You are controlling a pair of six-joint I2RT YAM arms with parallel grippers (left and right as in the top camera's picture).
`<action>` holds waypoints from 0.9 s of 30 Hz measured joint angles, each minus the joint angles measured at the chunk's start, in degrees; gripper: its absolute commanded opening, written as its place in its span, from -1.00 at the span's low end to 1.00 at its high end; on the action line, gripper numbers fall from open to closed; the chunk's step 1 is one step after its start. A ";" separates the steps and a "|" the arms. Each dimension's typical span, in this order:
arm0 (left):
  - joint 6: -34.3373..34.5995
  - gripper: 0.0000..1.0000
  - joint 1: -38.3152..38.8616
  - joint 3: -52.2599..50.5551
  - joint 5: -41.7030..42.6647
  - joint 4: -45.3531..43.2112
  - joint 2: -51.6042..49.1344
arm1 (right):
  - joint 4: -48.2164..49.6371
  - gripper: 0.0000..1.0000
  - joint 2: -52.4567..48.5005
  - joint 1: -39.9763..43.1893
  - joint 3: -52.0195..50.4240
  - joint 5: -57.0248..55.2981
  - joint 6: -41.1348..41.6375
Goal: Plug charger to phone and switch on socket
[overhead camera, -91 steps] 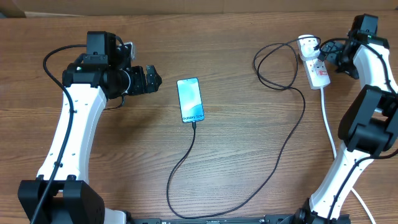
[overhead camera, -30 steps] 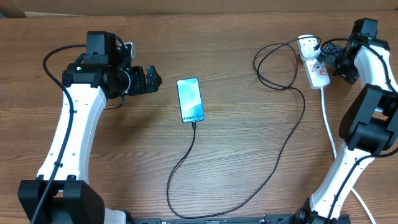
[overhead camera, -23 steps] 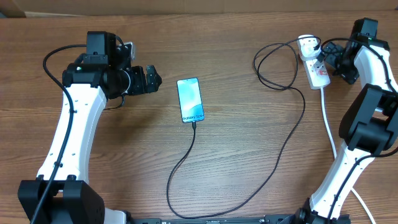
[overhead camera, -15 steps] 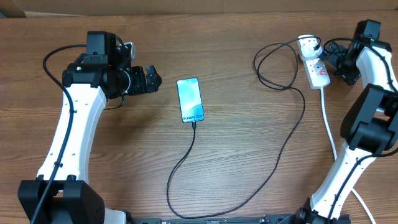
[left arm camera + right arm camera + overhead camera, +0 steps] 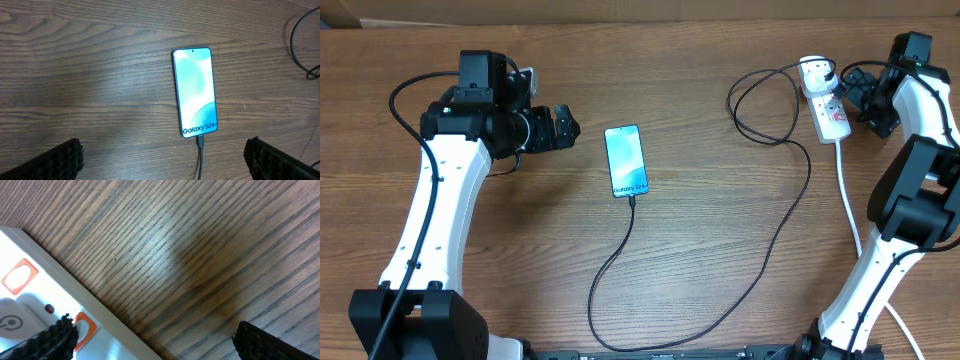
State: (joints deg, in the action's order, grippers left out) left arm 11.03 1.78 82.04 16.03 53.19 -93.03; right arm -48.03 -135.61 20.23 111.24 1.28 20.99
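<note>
The phone [image 5: 626, 160] lies flat at the table's centre with its blue-teal screen lit; it also shows in the left wrist view [image 5: 195, 91]. The black charger cable [image 5: 720, 315] runs from the phone's near end, where its tip [image 5: 200, 141] is plugged in, loops round and leads to the white plug adapter [image 5: 814, 72] seated in the socket [image 5: 831, 117] at the far right. My left gripper [image 5: 560, 128] is open and empty, left of the phone. My right gripper [image 5: 855, 95] is open, hovering at the socket's right edge; one fingertip sits over an orange-red switch [image 5: 82, 326].
The socket's thick white cord [image 5: 847, 200] runs toward the near right edge beside the right arm. A loop of black cable [image 5: 760, 105] lies left of the socket.
My right gripper has moved slightly down and turned a little. The left arm, phone and cable have not moved.
</note>
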 measured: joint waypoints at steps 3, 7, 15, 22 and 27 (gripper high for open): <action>0.00 1.00 0.00 0.00 0.00 0.00 0.00 | -0.07 1.00 0.00 0.00 0.00 0.02 0.00; 0.00 1.00 0.00 0.00 0.00 0.02 0.00 | -0.17 1.00 0.00 -0.07 0.00 -0.02 0.00; 0.00 1.00 0.00 0.00 0.00 0.00 0.00 | 0.57 1.00 0.00 -0.72 -0.04 -0.59 0.02; 0.00 1.00 0.00 0.00 0.00 0.00 0.00 | 0.44 1.00 -0.04 -0.72 -0.04 -0.66 -0.09; 0.00 0.99 0.00 0.00 0.00 0.02 0.00 | -0.02 1.00 -0.04 -0.72 -0.04 -0.61 -0.22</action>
State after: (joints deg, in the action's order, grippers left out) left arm 11.03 1.78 82.04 16.03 53.21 -93.03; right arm -48.05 -135.66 19.51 111.20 0.67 20.78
